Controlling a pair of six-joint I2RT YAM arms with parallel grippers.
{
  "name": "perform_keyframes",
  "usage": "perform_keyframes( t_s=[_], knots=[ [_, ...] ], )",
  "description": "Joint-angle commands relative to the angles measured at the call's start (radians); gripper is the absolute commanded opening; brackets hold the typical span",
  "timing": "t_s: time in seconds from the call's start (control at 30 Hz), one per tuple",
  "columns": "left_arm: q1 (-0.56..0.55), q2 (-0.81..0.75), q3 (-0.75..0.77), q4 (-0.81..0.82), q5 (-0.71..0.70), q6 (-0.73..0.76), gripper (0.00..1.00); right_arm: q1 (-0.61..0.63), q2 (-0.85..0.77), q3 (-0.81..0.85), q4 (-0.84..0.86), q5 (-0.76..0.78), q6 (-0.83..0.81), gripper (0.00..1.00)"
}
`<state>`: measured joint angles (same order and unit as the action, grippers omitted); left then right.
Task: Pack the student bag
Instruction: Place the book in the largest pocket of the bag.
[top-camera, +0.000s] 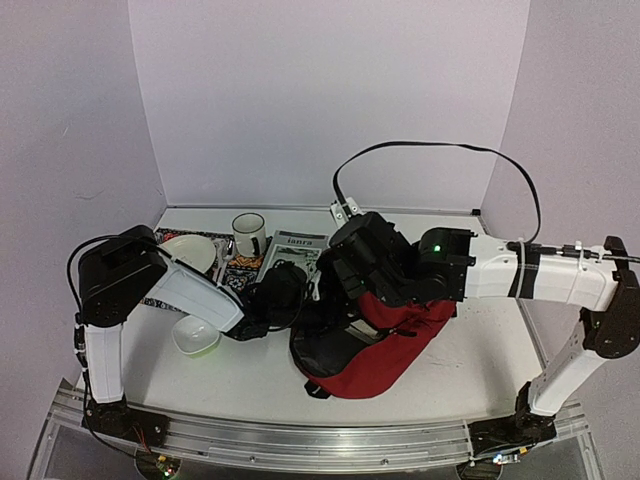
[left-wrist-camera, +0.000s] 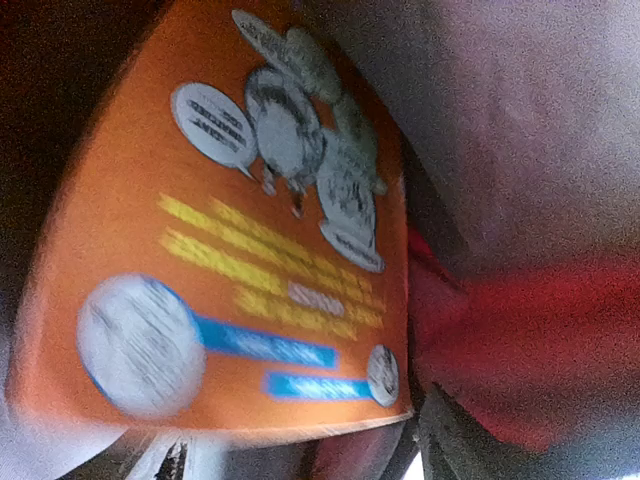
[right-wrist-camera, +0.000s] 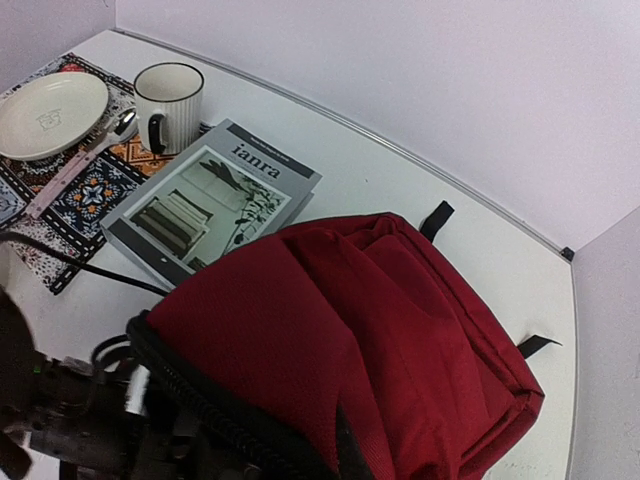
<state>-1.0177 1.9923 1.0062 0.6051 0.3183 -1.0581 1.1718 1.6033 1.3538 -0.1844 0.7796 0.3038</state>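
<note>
L pincer (top-camera: 285, 292) at student bag (top-camera: 385, 355) mouth, orange booklet (left-wrist-camera: 200, 250) filling its cam, spread/shut can't tell; R pincer (top-camera: 340, 285) pressed together above bag.

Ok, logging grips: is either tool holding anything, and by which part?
Cannot be told: orange booklet fills the left wrist view; right tool shut over student bag.

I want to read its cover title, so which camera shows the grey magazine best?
The right wrist view: the grey magazine lies almost wholly exposed, its title legible. In the top external view the grey magazine is small and partly covered by the arms. The left wrist view does not show it.
</note>
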Motion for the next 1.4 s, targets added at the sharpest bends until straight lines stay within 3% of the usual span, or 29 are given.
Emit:
perform_keyframes(
  t_s=[0.0, 0.13, 0.37, 0.6, 0.83, 1.1, 1.37],
  knots=[
    [-0.006, -0.122, -0.069, 0.019, -0.033, 0.064, 0.81, -0.028, -0.070, -0.039, -0.009, 0.050, 0.020, 0.03],
    [-0.006, -0.191, -0.123, -0.008, -0.068, 0.098, 0.89, -0.052, -0.092, -0.061, -0.019, 0.055, 0.021, 0.03],
    [-0.006, -0.371, -0.229, -0.052, -0.156, 0.163, 0.91, -0.109, -0.162, -0.140, -0.053, 0.056, 0.037, 0.03],
    [0.012, -0.533, -0.220, -0.320, -0.351, 0.326, 0.98, -0.211, -0.291, -0.252, -0.094, 0.069, 0.063, 0.03],
    [0.102, -0.484, -0.062, -0.667, -0.481, 0.466, 1.00, -0.262, -0.359, -0.272, -0.137, 0.080, 0.046, 0.03],
    [0.264, -0.389, -0.023, -0.718, -0.406, 0.531, 0.99, -0.297, -0.327, -0.256, -0.228, 0.070, 0.058, 0.07],
    [0.299, -0.349, 0.013, -0.726, -0.375, 0.557, 0.99, -0.375, -0.397, -0.239, -0.304, 0.106, 0.060, 0.06]
  ],
)
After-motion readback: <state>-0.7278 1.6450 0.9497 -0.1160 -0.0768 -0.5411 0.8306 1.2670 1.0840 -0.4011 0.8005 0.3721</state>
